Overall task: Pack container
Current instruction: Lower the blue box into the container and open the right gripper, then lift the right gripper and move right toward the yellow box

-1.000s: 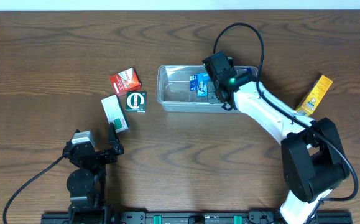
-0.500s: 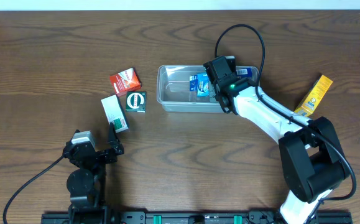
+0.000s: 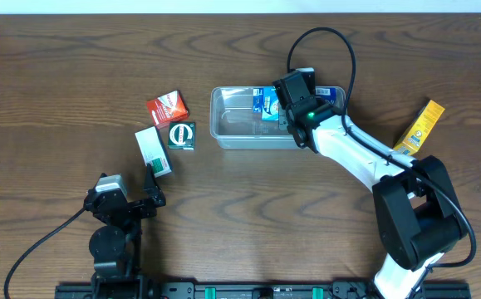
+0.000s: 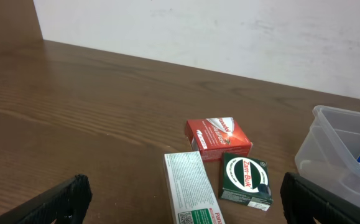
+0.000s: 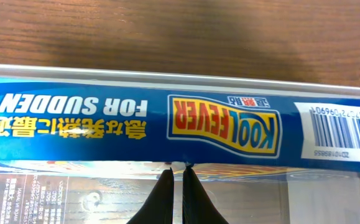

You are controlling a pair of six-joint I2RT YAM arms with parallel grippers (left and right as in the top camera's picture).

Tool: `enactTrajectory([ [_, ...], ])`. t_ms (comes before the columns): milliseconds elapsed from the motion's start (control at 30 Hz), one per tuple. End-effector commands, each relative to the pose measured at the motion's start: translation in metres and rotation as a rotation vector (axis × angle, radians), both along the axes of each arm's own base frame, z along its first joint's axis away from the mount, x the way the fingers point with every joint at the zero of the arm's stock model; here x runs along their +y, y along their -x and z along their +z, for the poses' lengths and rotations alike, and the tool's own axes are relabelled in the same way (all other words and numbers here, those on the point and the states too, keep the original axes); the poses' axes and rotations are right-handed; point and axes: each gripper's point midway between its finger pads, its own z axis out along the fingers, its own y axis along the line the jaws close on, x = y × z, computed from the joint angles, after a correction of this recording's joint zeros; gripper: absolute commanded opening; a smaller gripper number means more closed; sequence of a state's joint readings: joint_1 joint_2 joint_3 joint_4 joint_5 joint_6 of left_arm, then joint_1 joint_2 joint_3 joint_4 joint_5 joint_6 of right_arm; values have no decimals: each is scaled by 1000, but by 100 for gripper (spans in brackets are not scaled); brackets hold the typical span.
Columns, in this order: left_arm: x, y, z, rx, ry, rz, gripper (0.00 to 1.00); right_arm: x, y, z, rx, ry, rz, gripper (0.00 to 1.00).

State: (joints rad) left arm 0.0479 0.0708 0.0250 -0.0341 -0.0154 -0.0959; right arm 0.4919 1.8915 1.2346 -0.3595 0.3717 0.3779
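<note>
The container (image 3: pixel 232 126) is a clear plastic tub at the middle back of the table. A blue Kool Fever box (image 3: pixel 266 104) lies inside it against the far wall. My right gripper (image 3: pixel 287 106) reaches into the tub. In the right wrist view its fingertips (image 5: pixel 176 170) are shut together and touch the blue box's (image 5: pixel 217 118) long edge, with nothing between them. My left gripper (image 3: pixel 152 190) hangs above the table at the front left, open and empty. In the left wrist view its fingers (image 4: pixel 186 208) spread wide, and the tub's corner (image 4: pixel 336 146) shows at the right.
A red box (image 3: pixel 167 108), a green Zam-Buk box (image 3: pixel 182 134) and a long white box (image 3: pixel 152 150) lie left of the tub. They also show in the left wrist view: red (image 4: pixel 218 138), green (image 4: pixel 247 180), white (image 4: pixel 191 190). A yellow box (image 3: pixel 420 126) lies at the right.
My right gripper has moved toward the tub's far wall, and the blue box has shifted with it to the far side. The left arm has not moved.
</note>
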Motion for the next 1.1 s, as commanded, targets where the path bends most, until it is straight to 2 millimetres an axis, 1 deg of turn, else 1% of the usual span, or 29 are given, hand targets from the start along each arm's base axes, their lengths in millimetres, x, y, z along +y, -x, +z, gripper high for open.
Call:
enactTrajectory([
  [0, 6, 2, -18, 57, -16, 30, 98, -8, -1, -4, 3, 32, -3, 7],
  [67, 6, 2, -18, 57, -16, 30, 98, -5, -1, -3, 5, 18, 6, 13],
  [133, 6, 2, -18, 57, -16, 30, 98, 3, 1, 1, 9, -20, 29, 17],
  [200, 6, 2, -18, 57, -16, 30, 98, 8, 3, 9, 7, -52, 46, 23],
  [267, 6, 2, -18, 57, -16, 30, 98, 11, 5, 20, 1, -77, 60, 31],
  [400, 6, 2, -18, 57, -16, 30, 98, 16, 12, 53, -35, -137, 88, 43],
  [467, 6, 2, -18, 57, -16, 30, 98, 17, 17, 73, -60, -164, 100, 52],
  [533, 6, 2, -18, 57, -16, 30, 98, 14, 22, 96, -94, -187, 105, 65],
  [567, 6, 2, -18, 57, -16, 30, 98, 13, 25, 106, -109, -195, 106, 70],
  [633, 6, 2, -18, 57, -16, 30, 98, 7, 32, 124, -134, -206, 103, 88],
  [667, 6, 2, -18, 57, -16, 30, 98, 1, 38, 135, -143, -211, 99, 99],
  [767, 6, 2, -18, 57, -16, 30, 98, -7, 49, 148, -145, -224, 94, 99],
  [833, 6, 2, -18, 57, -16, 30, 98, -18, 56, 153, -135, -217, 77, 99],
  [867, 6, 2, -18, 57, -16, 30, 98, -27, 60, 154, -125, -212, 59, 99],
  [900, 6, 2, -18, 57, -16, 30, 98, -39, 63, 153, -110, -224, 4, 99],
  [967, 6, 2, -18, 57, -16, 30, 98, -69, 66, 148, -87, -266, -172, 99],
  [1000, 6, 2, -18, 57, -16, 30, 98, -89, 68, 143, -72, -292, -293, 98],
  [1067, 6, 2, -18, 57, -16, 30, 98, -127, 76, 132, -43, -331, -520, 88],
])
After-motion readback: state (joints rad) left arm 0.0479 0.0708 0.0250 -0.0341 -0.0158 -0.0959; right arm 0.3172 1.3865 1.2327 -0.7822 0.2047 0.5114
